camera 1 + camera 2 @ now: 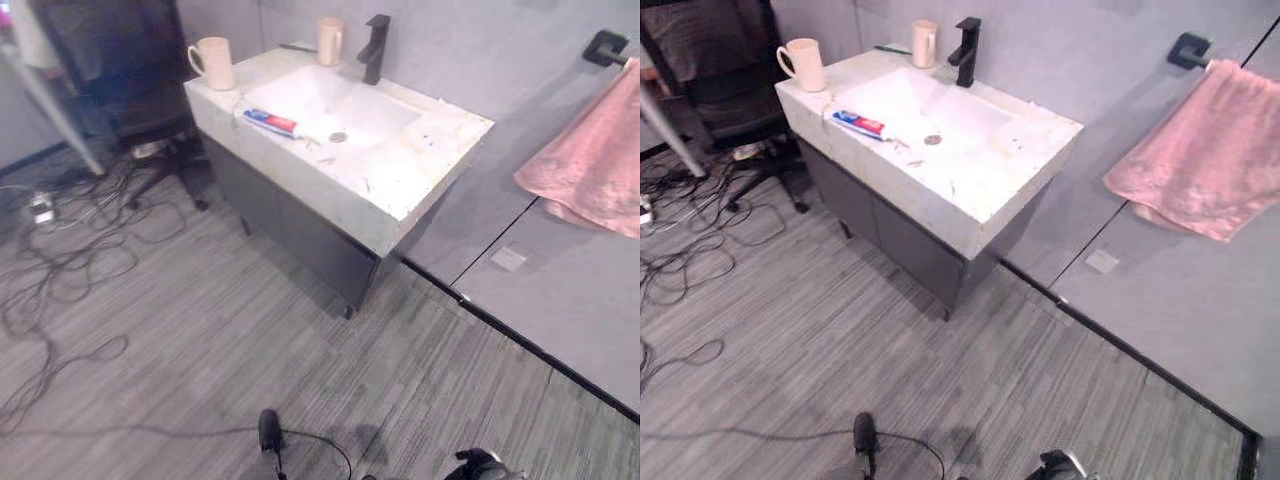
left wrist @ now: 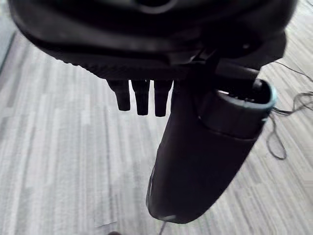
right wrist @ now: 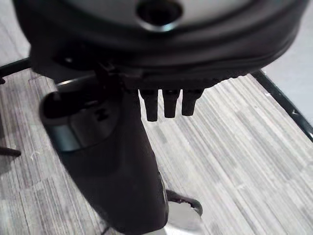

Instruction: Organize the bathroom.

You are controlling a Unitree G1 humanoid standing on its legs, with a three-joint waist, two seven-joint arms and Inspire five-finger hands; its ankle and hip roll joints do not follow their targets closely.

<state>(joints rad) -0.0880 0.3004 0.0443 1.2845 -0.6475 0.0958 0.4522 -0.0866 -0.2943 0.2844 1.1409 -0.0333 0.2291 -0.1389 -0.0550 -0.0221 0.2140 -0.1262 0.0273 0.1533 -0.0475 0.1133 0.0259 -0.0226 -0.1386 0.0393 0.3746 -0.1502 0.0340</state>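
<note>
Standing well back from the sink vanity [image 1: 400, 190], the robot has both hands hanging over bare floor: left hand [image 2: 142, 98] and right hand [image 3: 168, 103] each with fingers straight, holding nothing. A toothpaste tube [image 1: 272, 122] lies at the basin's front edge, one mug [image 1: 213, 62] sits on the corner and another mug [image 1: 330, 40] beside the tap [image 1: 374, 48]. Loose cables [image 1: 60, 260] could snag a step; a careless reach might knock the corner mug off.
</note>
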